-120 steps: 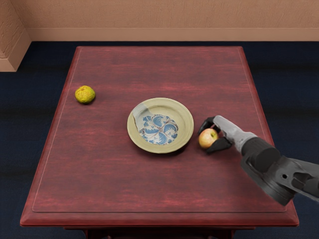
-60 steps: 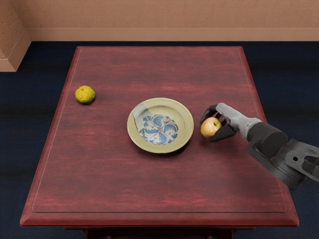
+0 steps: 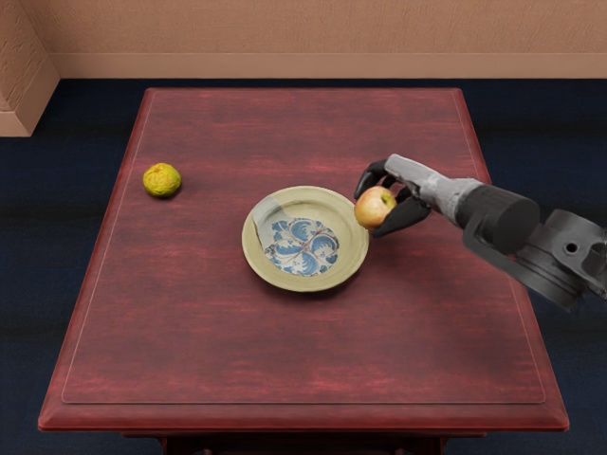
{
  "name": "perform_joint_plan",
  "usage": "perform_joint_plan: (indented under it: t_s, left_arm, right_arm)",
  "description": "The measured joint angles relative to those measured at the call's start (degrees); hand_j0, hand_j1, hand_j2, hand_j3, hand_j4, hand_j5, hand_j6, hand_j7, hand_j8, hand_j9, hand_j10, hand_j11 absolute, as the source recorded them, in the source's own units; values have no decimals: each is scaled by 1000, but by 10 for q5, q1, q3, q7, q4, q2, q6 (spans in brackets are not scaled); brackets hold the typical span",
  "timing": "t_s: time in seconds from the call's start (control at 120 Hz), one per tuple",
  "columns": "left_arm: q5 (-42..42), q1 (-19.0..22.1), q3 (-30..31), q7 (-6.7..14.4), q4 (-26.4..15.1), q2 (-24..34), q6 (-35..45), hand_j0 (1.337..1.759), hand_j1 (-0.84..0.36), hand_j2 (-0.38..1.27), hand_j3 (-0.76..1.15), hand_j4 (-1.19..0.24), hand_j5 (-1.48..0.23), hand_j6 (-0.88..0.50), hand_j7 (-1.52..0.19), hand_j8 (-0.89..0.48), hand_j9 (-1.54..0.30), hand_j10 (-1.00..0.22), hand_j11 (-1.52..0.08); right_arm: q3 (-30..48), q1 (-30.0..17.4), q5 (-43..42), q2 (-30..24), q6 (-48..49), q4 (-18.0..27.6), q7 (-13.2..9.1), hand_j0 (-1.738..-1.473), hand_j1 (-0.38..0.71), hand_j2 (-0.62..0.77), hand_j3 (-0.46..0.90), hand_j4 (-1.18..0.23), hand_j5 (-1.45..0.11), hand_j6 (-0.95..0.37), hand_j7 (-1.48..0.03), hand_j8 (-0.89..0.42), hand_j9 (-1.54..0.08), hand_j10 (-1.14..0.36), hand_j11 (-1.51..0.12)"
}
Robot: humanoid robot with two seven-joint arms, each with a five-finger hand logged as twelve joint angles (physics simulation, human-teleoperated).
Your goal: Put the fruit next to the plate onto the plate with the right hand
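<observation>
A red-yellow apple [image 3: 375, 207] hangs in the air, held in my right hand [image 3: 387, 197], whose dark fingers are curled around it. The apple is lifted off the table and sits just over the right rim of the plate [image 3: 351, 248]. That plate is yellowish with a blue floral centre and lies in the middle of the table. My right arm [image 3: 517, 237] enters from the right edge. No left arm shows.
A bumpy yellow-green citrus fruit [image 3: 162, 179] lies near the table's left edge, far from the plate. The dark red table [image 3: 285, 351] has a raised rim, with dark blue floor around it.
My right hand closed on the apple beside the plate's right side, lifted it off the table and carried it up and left to the plate's right rim.
</observation>
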Motion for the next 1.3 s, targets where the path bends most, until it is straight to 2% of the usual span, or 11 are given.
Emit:
perform_joint_plan:
  t_s: [0.033,0.067,0.217,0.4,0.475,0.625,0.933,1.033,1.1,1.192,1.3]
  left_arm:
    - [0,0,0,0,0,0,0,1658,349,0,0,0,0,-1,0,-1,0,0,0]
    - [0,0,0,0,0,0,0,1658,349,0,0,0,0,-1,0,-1,0,0,0]
    - [0,1,0,0,0,0,0,1658,349,0,0,-1,0,-1,0,-1,0,0,0]
    - [0,1,0,0,0,0,0,1658,349,0,0,-1,0,-1,0,-1,0,0,0]
    - [0,2,-1,0,0,0,0,1658,349,0,0,0,0,-1,0,0,0,0,0]
    - [0,2,-1,0,0,0,0,1658,349,0,0,0,0,-1,0,0,0,0,0]
    - [0,5,-1,0,0,0,0,1658,349,0,0,0,0,-1,0,-1,0,0,0]
    - [0,5,-1,0,0,0,0,1658,349,0,0,-1,0,-1,0,-1,0,0,0]
    - [0,5,-1,0,0,0,0,1658,349,0,0,0,0,-1,0,-1,0,0,0]
    - [0,5,-1,0,0,0,0,1658,349,0,0,0,0,-1,0,-1,0,0,0]
    - [0,5,-1,0,0,0,0,1658,349,0,0,-1,0,-1,0,-1,0,0,0]
  right_arm:
    - [-2,7,4,7,1,0,0,-1639,289,176,0,-496,-1144,-277,-1123,-275,-1171,-832,-1176]
    - [-3,12,7,14,2,0,0,-1641,320,244,1,-476,-1150,-256,-1125,-256,-1172,-834,-1178]
    - [-16,32,14,48,0,-1,0,-1644,387,350,1,-428,-1177,-211,-1130,-207,-1178,-842,-1185]
    - [-42,56,17,93,-1,-16,0,-1647,400,354,1,-399,-1208,-194,-1133,-184,-1199,-838,-1210]
    - [-51,64,17,108,-3,-25,0,-1648,411,417,1,-417,-1222,-199,-1133,-188,-1199,-839,-1211]
    - [-69,81,17,138,-6,-46,0,-1649,421,423,1,-400,-1236,-187,-1134,-176,-1212,-833,-1227]
    - [-90,93,10,180,-8,-100,0,-1649,304,260,0,-498,-1206,-271,-1134,-256,-1181,-851,-1187]
    - [-95,105,6,199,-25,-116,0,-1652,79,167,0,-333,-779,-190,-733,-179,-764,-564,-767]
    - [-98,111,6,205,-33,-119,0,-1654,-41,121,0,-240,-562,-137,-529,-129,-551,-407,-553]
    - [-100,115,6,208,-38,-120,0,-1655,-153,78,0,-153,-359,-88,-337,-83,-352,-260,-353]
    - [-101,118,14,200,-33,-115,0,-1656,-234,46,0,-91,-211,-53,-198,-49,-207,-153,-208]
